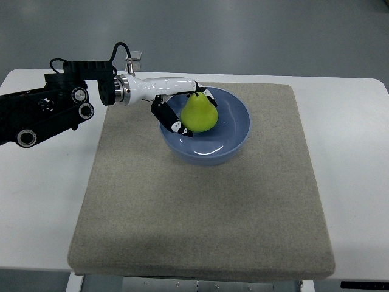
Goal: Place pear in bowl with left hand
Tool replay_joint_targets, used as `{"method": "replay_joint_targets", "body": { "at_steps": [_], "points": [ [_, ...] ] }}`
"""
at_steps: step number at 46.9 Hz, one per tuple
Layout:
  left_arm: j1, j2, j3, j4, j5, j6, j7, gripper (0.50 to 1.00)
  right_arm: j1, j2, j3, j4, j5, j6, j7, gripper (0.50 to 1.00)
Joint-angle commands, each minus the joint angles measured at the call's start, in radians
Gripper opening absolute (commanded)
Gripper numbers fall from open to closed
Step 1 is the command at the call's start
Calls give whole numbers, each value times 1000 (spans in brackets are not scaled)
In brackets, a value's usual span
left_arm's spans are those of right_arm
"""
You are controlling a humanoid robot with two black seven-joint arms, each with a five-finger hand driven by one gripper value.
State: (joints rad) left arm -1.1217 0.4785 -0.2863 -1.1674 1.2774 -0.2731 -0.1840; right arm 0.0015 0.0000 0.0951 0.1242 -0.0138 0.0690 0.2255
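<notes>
**K:** One arm in view, the left. Left hand (185, 109) is over the far-left rim of the bowl (234, 143), fingers (169, 119) curled around the pear (199, 114). Grasp looks closed on the fruit, not released.

**M:** Where's the pear vs the hand?

**K:** Inside the finger cage, on the side away from the wrist. Dark fingers wrap its left flank and lower edge, one more shows behind the stem end. Pear is upright-ish, stem pointing away from the camera.

**M:** In the bowl or above it?

**K:** Within the bowl's outline, left half. Can't tell from a top-down shot whether it's touching the bottom or hanging just above it.

**M:** Why come in from that side?

**K:** My guess: arm reaches straight across from the left, so the hand clears the rim at the nearest point and the pear lands off-centre but well inside.

**M:** Bowl placement?

**K:** On the grey mat (200, 201), upper middle. Mat sits on the white surface (352, 182), probably there to stop sliding.

**M:** Right arm?

**K:** Not visible.

**M:** Remaining?

**K:** Judging by this: open fingers, lift out without dragging the pear or tipping the rim.
</notes>
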Motion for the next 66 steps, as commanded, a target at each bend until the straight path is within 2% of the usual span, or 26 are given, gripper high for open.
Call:
{"method": "replay_joint_targets", "body": {
  "at_steps": [1, 7, 12, 15, 26, 39, 45, 56, 66],
  "points": [
    [2, 0, 12, 2, 0, 2, 0, 866, 0, 0, 0, 0, 0, 0, 0, 926],
    [0, 0, 16, 0, -3, 2, 0, 958, 0, 0, 0, 0, 0, 0, 0, 926],
    [-7, -11, 16, -1, -6, 3, 0, 966, 0, 0, 0, 0, 0, 0, 0, 926],
    [-10, -14, 12, -1, -15, 14, 0, 992, 0, 0, 0, 0, 0, 0, 0, 926],
    [-58, 2, 1, 3, -243, 20, -2, 994, 0, 0, 0, 0, 0, 0, 0, 926],
    [-130, 46, 6, 100, -608, 18, -2, 994, 0, 0, 0, 0, 0, 0, 0, 926],
    [-109, 54, -4, 143, -730, 18, -2, 994, 0, 0, 0, 0, 0, 0, 0, 926],
    [-20, 63, -50, 160, -878, 20, 0, 994, 0, 0, 0, 0, 0, 0, 0, 926],
    [29, 57, -135, 259, -926, 5, 5, 994, 0, 0, 0, 0, 0, 0, 0, 926]
  ]
}}
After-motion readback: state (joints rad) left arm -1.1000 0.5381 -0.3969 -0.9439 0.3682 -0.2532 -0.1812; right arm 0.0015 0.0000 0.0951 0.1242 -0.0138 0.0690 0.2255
